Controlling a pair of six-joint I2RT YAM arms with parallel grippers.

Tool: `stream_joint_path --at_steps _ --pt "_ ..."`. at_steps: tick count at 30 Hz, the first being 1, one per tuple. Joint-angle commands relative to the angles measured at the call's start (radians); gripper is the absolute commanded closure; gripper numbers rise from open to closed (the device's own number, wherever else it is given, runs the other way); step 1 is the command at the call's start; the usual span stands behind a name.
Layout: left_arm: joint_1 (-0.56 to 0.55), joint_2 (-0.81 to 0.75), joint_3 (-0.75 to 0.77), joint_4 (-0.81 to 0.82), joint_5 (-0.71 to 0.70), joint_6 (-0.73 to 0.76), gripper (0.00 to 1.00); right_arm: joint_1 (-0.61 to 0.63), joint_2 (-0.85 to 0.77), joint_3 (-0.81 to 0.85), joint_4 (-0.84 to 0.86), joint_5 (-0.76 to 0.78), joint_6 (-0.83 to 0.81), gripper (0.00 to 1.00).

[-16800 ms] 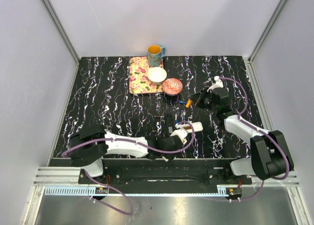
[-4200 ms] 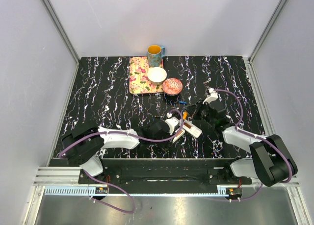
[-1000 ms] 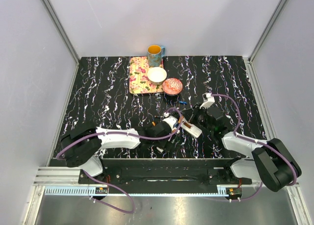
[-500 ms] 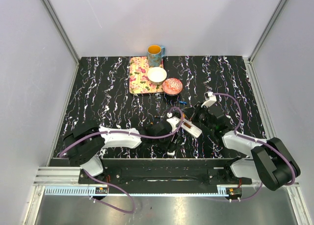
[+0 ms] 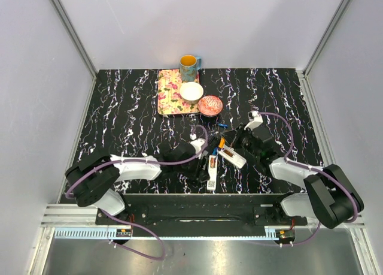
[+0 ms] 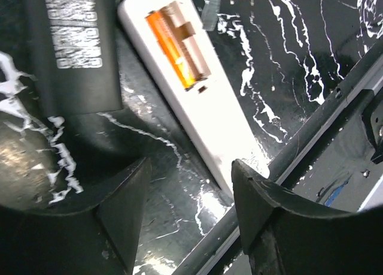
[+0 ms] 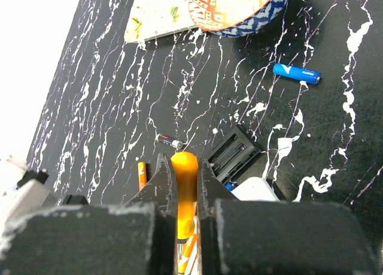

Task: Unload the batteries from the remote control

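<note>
Left gripper [image 6: 188, 188] hangs open and empty above the white remote [image 6: 206, 104], whose open bay shows an orange battery [image 6: 170, 47]. Right gripper [image 7: 181, 188], near the remote, is clamped on an orange-handled screwdriver [image 7: 184, 162].

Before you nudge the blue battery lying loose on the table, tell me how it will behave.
The blue battery is a smooth cylinder lying on its side, so it will probably roll. It looks rigid and small, likely light. Its glossy casing may slip in a pinch.

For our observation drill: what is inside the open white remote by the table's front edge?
One orange battery lies in the white remote's compartment; the slot beside it looks empty. Anything under the battery is hidden.
</note>
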State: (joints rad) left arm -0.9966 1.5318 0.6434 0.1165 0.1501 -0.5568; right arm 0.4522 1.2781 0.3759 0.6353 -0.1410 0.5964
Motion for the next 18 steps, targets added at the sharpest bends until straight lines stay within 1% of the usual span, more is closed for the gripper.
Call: stream_joint_path --at_steps 1,3,4,7,8,11,15,17,18 --pt "0.079 -0.038 -0.062 0.13 0.153 -0.054 0.41 -0.006 0.035 0.05 -0.009 0.02 0.026 1.0" --pt "0.113 -0.025 -0.074 0.19 0.213 -0.066 0.45 -0.006 0.046 0.051 -0.014 0.024 0.052 1.0" --pt "0.124 -0.016 -0.074 0.204 0.232 -0.077 0.5 -0.004 0.053 0.051 -0.02 0.035 0.059 1.0" --pt "0.153 0.022 -0.074 0.261 0.272 -0.097 0.58 -0.003 0.073 0.051 -0.035 0.047 0.089 1.0" --pt "0.165 0.031 -0.073 0.271 0.275 -0.1 0.63 -0.001 0.076 0.049 -0.037 0.05 0.098 1.0" --pt "0.187 0.068 -0.067 0.311 0.307 -0.121 0.68 0.006 0.089 0.05 -0.043 0.067 0.124 1.0" --pt "0.188 0.109 -0.039 0.307 0.325 -0.118 0.69 0.025 0.102 0.051 -0.036 0.087 0.128 1.0" --pt "0.19 0.114 -0.024 0.273 0.318 -0.107 0.69 0.025 0.095 0.054 -0.029 0.101 0.118 1.0" --pt "0.187 0.111 -0.016 0.25 0.287 -0.098 0.64 0.025 0.09 0.055 -0.029 0.107 0.114 1.0"
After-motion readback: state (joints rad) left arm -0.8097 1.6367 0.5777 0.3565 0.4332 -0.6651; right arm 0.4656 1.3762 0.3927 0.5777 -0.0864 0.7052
